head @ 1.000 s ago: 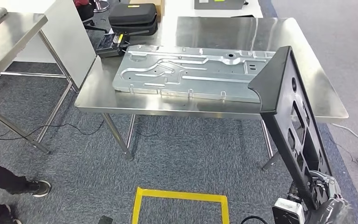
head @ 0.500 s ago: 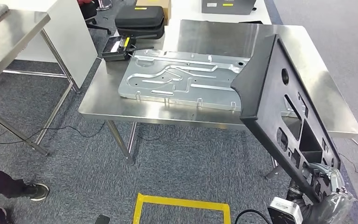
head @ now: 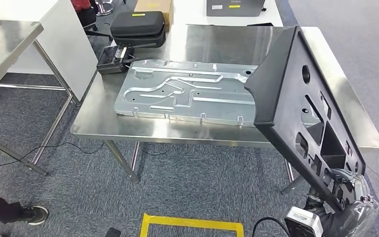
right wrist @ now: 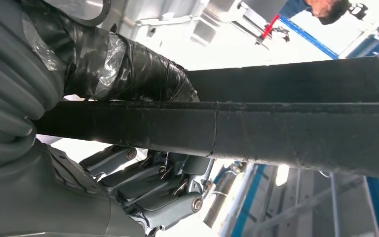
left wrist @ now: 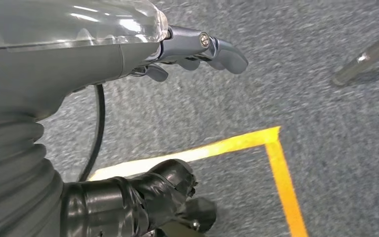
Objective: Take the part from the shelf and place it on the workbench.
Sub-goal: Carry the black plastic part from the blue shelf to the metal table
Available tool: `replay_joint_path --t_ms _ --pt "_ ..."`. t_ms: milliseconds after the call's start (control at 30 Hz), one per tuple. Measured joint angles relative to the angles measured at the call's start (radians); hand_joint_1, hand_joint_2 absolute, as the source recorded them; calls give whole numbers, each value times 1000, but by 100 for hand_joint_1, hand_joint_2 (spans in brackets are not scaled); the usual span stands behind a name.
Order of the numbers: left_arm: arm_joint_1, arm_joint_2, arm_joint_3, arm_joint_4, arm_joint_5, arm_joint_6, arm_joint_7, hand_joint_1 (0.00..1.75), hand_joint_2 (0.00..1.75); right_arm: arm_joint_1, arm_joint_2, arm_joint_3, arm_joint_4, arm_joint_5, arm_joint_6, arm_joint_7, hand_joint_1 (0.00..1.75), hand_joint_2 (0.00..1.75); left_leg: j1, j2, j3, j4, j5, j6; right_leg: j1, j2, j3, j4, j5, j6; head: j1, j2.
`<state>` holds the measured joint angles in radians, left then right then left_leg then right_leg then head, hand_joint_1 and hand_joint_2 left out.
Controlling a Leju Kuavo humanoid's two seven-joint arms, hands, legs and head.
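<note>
Black perforated panel (head: 301, 113) is gripped at its lower end in my right robot hand (head: 348, 190), tilted up over the desk (head: 98, 123) edge beside the stamped metal plate (head: 187, 91). It looks stiff, long and top-heavy, so I judge a grip nearer mid-length safer. Left robot hand (left wrist: 197, 49) hangs over the carpet, fingers loosely apart, holding nothing.

Stamped metal panel (head: 187, 94) lying flat, black case (head: 138, 23) behind it, yellow floor tape (head: 192, 224), person's shoe (head: 32, 215)

Black part (head: 301, 113), silver workbench (head: 103, 118), yellow tape (head: 192, 222) on blue-grey speckled carpet (head: 202, 173).
</note>
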<state>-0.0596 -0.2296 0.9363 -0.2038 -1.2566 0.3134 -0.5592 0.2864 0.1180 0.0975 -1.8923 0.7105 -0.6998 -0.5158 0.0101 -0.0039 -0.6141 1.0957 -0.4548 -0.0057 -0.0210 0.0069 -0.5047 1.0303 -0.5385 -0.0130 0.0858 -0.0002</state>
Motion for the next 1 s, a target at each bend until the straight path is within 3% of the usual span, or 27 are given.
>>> replay_joint_path --t_ms 33,100,200,233,300,333,367,400,467,500,533,600,700,767,833,867,900,933,1000 --pt "-1 0 -1 0 0 0 0 0 175 -3 0 2 -1 0 0 0 175 175 -3 0 14 -34 7 5 1 0 3 0 -6 6 0 0" --pt "-4 0 -4 0 -1 0 0 0 175 -6 -2 4 -1 1 0 0 175 175 -8 0 26 -56 -8 16 3 0 5 -5 -13 18 -2 0" --pt "-2 1 -7 0 -1 0 0 0 175 -10 -5 5 -3 1 0 2 175 175 -1 -1 43 -77 -14 34 1 -4 1 20 -32 32 -2 0" --pt "-2 1 -7 0 -1 1 0 0 175 -11 -7 5 -4 1 0 2 175 175 1 0 51 -83 -16 40 0 -5 -21 65 -52 35 -1 0" --pt "-3 1 -8 0 -1 1 0 0 175 -12 -10 6 -5 1 0 2 175 175 0 0 64 -86 -26 48 -1 -5 -103 200 -97 39 -1 0" --pt "-3 1 -9 0 -1 1 0 0 175 -12 -11 6 -4 1 0 2 175 175 0 0 70 -85 -32 49 -1 -5 -145 255 -106 41 -1 0" --pt "-2 1 -9 0 -1 1 0 0 175 -11 -13 6 -4 1 0 3 175 175 0 -1 78 -85 -40 49 -2 -5 -173 280 -94 42 -1 0" --pt "-1 1 -9 0 -1 1 0 0 175 -11 -14 6 -4 1 0 3 175 175 0 -2 89 -85 -48 47 -2 -6 -182 266 -60 42 -1 0" --pt "0 0 -10 1 -1 1 0 0 175 -12 -15 6 -4 1 0 3 175 175 0 -3 115 -84 -69 42 -1 -6 -154 155 35 37 -1 0" --pt "-1 0 -10 1 -1 1 0 0 175 -12 -16 6 -4 1 0 3 175 175 -2 -4 124 -81 -80 37 1 -7 -134 99 68 33 0 0" --pt "-2 0 -10 1 -1 0 1 0 175 -12 -16 6 -5 1 0 3 175 175 -3 -4 129 -80 -89 32 4 -7 -118 60 79 27 -1 0" --pt "-4 0 -11 1 -1 0 1 0 175 -11 -17 6 -5 1 0 4 175 175 -7 -3 133 -83 -97 22 8 -6 -106 38 67 17 0 0" --pt "-6 0 -12 1 -1 0 2 0 175 -11 -17 6 -7 1 0 6 175 175 -5 0 137 -71 -115 8 3 -3 -91 23 57 1 -2 0" --pt "-8 0 -12 1 -1 1 2 0 175 -12 -17 7 -8 2 0 7 175 175 -2 0 88 26 -158 -1 0 -7 -74 13 50 -9 -3 0" --pt "-7 0 -12 1 -1 1 3 0 175 -13 -17 8 -9 3 0 7 175 175 0 0 0 162 -195 -6 1 -8 -60 12 39 -15 -4 0" --pt "-6 0 -12 1 0 1 4 0 175 -13 -17 8 -9 3 0 7 175 175 1 0 -34 200 -190 -7 1 -7 -53 12 34 -15 -4 0" --pt "-4 0 -12 1 0 2 6 0 175 -13 -17 8 -9 3 0 7 175 175 1 0 -53 203 -164 -6 1 -5 -45 12 28 -15 -4 0" --pt "-3 0 -12 1 1 4 8 0 175 -13 -17 8 -9 4 0 7 175 175 1 0 -52 165 -118 -4 2 -3 -34 12 20 -14 -4 0" --pt "-3 1 -12 1 2 6 12 0 175 -14 -17 8 -9 7 0 8 175 175 -3 0 -19 41 -23 7 4 -1 -15 11 4 -8 -3 0"
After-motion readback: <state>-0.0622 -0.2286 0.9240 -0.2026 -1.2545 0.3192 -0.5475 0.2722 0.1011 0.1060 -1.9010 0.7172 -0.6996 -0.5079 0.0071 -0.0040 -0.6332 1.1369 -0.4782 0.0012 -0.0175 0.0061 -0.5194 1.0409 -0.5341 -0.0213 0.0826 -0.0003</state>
